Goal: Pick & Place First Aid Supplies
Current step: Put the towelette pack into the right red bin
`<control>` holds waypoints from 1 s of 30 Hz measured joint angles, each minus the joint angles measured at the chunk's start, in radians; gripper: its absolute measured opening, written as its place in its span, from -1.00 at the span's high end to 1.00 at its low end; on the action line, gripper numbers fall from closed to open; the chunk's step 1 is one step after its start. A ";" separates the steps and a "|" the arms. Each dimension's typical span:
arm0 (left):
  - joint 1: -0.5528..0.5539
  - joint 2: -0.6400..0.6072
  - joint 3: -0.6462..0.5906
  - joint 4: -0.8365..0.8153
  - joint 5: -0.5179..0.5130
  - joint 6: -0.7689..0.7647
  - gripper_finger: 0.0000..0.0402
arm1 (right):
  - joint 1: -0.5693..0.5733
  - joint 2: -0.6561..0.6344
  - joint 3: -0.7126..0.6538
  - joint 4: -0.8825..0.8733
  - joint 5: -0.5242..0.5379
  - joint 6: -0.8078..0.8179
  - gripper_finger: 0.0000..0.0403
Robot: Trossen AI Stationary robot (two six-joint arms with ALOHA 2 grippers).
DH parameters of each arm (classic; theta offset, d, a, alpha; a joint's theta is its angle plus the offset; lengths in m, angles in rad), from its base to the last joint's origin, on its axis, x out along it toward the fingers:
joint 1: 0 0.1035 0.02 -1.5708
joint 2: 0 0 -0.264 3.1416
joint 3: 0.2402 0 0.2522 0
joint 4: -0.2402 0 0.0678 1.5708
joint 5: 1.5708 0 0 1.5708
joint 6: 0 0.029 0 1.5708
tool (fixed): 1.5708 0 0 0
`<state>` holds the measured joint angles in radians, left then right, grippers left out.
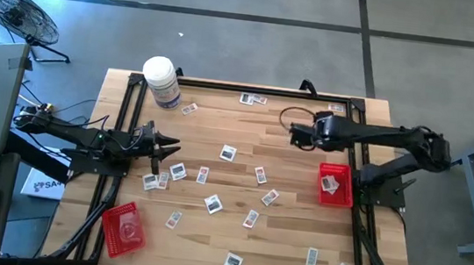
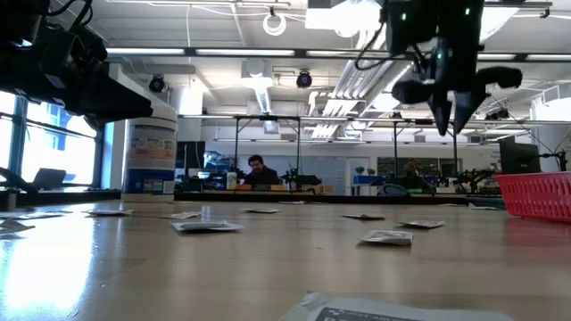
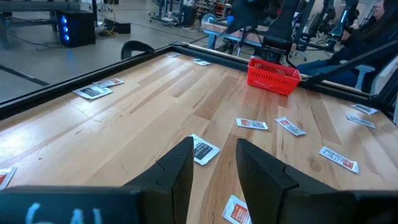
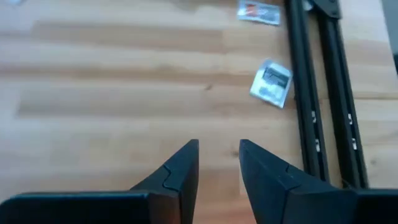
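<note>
Packet (image 2: 393,309) lies nearest low camera. Desk (image 1: 245,142) wide, supplies (image 1: 228,153) scattered all over it. Right tray (image 1: 335,185) holds one or two packets; left tray (image 1: 124,228) looks empty. Right hand (image 4: 219,163) raised over far right desk, fingers parted, nothing held. Left hand (image 3: 213,163) raised, parted, empty, packet (image 3: 203,150) just ahead. Risk: flat packets give fingers little edge, likely slide on pinch.

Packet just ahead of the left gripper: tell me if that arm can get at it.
Probably yes. The left gripper stands open, and the packet lies flat on bare table just beyond its fingertips, with nothing between them.
</note>
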<state>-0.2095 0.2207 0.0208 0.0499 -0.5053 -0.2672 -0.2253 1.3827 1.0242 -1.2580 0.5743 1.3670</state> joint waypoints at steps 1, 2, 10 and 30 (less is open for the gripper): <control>0.000 0.000 0.000 0.000 0.000 0.000 0.41 | -0.024 0.000 -0.026 0.028 0.017 0.010 0.44; 0.000 0.000 0.000 0.000 0.000 0.000 0.41 | -0.048 0.000 -0.050 0.056 0.036 0.020 0.44; 0.000 0.000 0.000 0.000 0.000 0.000 0.41 | -0.219 0.000 -0.217 0.275 0.074 0.039 0.51; 0.000 0.000 0.000 0.000 0.000 0.000 0.41 | -0.357 0.135 -0.431 0.649 0.182 0.040 0.78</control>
<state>-0.2096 0.2207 0.0212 0.0498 -0.5053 -0.2668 -0.5825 1.5180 0.5930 -0.6094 0.7564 1.4075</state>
